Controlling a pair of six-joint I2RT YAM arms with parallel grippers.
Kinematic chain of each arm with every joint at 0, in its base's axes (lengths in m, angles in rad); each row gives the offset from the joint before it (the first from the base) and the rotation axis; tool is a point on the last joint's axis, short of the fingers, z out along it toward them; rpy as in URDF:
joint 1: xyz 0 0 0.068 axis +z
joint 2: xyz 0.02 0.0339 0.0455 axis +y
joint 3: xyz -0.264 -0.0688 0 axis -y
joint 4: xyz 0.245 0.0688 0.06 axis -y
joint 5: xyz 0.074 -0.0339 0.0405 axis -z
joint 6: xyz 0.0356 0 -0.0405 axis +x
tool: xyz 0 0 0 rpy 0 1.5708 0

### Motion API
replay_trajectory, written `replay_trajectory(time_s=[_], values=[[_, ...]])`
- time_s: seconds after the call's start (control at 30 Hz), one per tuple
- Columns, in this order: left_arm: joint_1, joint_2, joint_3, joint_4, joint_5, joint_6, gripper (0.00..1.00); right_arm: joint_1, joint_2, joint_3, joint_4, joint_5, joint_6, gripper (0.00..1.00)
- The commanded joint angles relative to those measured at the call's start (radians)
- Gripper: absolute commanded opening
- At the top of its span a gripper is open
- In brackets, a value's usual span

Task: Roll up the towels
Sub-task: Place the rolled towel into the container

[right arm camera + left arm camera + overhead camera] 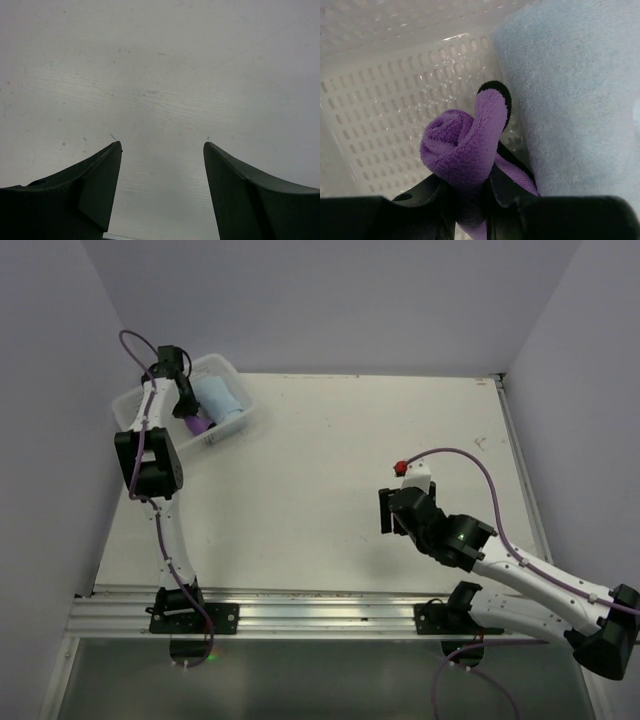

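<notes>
Nearest you, your right gripper (162, 145) hangs clear above the table (160, 60) with its jaws spread wide and nothing between them, well apart from the work. Farther off, at the far left corner, your left gripper (470, 197) reaches down into the white basket (380, 115). It is clamped on the purple towel (457, 150), a rolled bundle pinched at its lower end. The light blue towel (575, 100) lies rolled in the same basket, just beside the purple one on its right.

Watch the purple roll. It looks loose, and a tail with a dark edge curls up off it. If you let go while the roll is unsupported, I'd expect it to spring open. The pile may also cling to the fingers, so a quick pull upward could drag it up out of the basket. The lattice holes could catch a fingertip if you press low.

For room, you have bare basket floor left of and beyond the purple roll, while the blue towel closes off the right side. The basket sits near the left wall by the table's far edge, so a sideways shove could skid it. Your freest way out looks to be upward and toward the table's middle.
</notes>
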Motion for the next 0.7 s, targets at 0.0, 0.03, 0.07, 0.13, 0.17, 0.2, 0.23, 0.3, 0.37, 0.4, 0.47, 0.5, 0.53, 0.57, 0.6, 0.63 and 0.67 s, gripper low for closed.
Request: replay_trajectory(time_s=[0.0, 0.03, 0.07, 0.13, 0.17, 0.2, 0.23, 0.3, 0.37, 0.4, 0.47, 0.5, 0.53, 0.57, 0.6, 0.63, 0.67], values=[[0.001, 0.012, -0.016, 0.114, 0.076, 0.002, 0.0, -0.034, 0.024, -0.001, 0.063, -0.051, -0.037, 0.7], [0.002, 0.018, -0.014, 0.116, 0.08, -0.003, 0.0, -0.042, 0.03, 0.004, 0.066, -0.065, -0.042, 0.7], [0.001, 0.027, -0.013, 0.117, 0.083, -0.01, 0.0, -0.052, 0.041, 0.008, 0.066, -0.067, -0.046, 0.7], [0.002, 0.036, -0.013, 0.125, 0.084, -0.013, 0.01, -0.063, 0.046, 0.014, 0.068, -0.073, -0.048, 0.7], [0.002, 0.035, -0.014, 0.126, 0.084, -0.015, 0.1, -0.066, 0.046, 0.016, 0.072, -0.076, -0.051, 0.7], [0.002, 0.036, -0.016, 0.126, 0.081, -0.015, 0.15, -0.068, 0.047, 0.014, 0.074, -0.079, -0.052, 0.7], [0.002, 0.035, -0.017, 0.129, 0.075, -0.015, 0.2, -0.069, 0.046, 0.014, 0.077, -0.081, -0.052, 0.7], [0.001, 0.018, -0.032, 0.14, 0.061, -0.013, 0.34, -0.072, 0.052, 0.014, 0.079, -0.081, -0.054, 0.7], [0.002, 0.006, -0.055, 0.148, 0.041, -0.01, 0.38, -0.074, 0.055, 0.014, 0.079, -0.085, -0.054, 0.7], [0.002, -0.004, -0.062, 0.154, 0.037, -0.009, 0.41, -0.074, 0.056, 0.014, 0.082, -0.085, -0.054, 0.7], [0.002, -0.008, -0.068, 0.154, 0.023, -0.004, 0.48, -0.074, 0.061, 0.016, 0.086, -0.09, -0.052, 0.7], [0.002, -0.008, -0.068, 0.149, 0.015, -0.004, 0.5, -0.075, 0.062, 0.016, 0.088, -0.09, -0.052, 0.7], [0.002, -0.007, -0.066, 0.148, 0.008, -0.003, 0.51, -0.075, 0.065, 0.019, 0.089, -0.09, -0.054, 0.7], [0.002, -0.005, -0.069, 0.145, 0.006, -0.003, 0.53, -0.075, 0.069, 0.019, 0.091, -0.09, -0.055, 0.7], [0.004, -0.004, -0.071, 0.142, 0.004, -0.003, 0.54, -0.075, 0.07, 0.021, 0.091, -0.084, -0.055, 0.7], [0.004, -0.005, -0.08, 0.143, 0.003, -0.007, 0.54, -0.077, 0.076, 0.025, 0.089, -0.082, -0.055, 0.7], [0.004, -0.011, -0.088, 0.146, 0.006, -0.01, 0.55, -0.077, 0.081, 0.028, 0.086, -0.084, -0.057, 0.7]])
